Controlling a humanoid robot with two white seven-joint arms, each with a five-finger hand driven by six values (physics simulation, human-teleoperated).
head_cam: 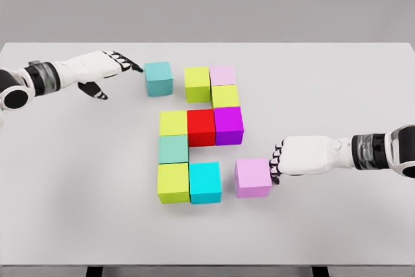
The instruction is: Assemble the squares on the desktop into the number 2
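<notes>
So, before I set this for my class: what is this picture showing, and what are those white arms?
It is a simulator's render, seen from a camera on a humanoid robot's head, looking down at a white table. Coloured cubes form most of a 2. The left robot hand has its fingertips at a loose teal cube; the right robot hand rests against a loose lilac cube. Neither cube is grasped.

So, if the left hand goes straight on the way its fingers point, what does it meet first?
The teal cube. The left hand points right, its fingertips at or almost at the cube's left face.
</notes>
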